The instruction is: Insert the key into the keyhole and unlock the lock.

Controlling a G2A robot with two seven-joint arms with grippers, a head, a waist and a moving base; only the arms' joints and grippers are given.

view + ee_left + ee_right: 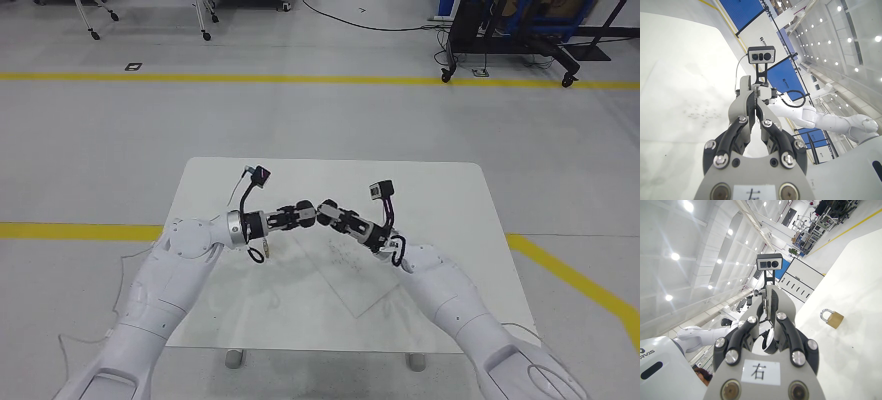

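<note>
Over the middle of the table (440, 200), the left gripper (752, 89) pinches the key and the right gripper (766, 296) lets it go. It is thin, stiff, slippery metal, best held by its head. Below the left gripper's wrist the padlock (832, 318) lies on the table, apart from both grippers. It has a brass body and a shiny closed shackle, and it probably slides easily.

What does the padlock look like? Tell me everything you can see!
The padlock has a boxy body that looks like brass, golden brown, and a shiny silver shackle bent into a loop. Both ends of the loop seem to go into the body, so it looks locked. It seems to lie flat on the white table, and only the table touches it. Its keyhole cannot be seen.
</note>
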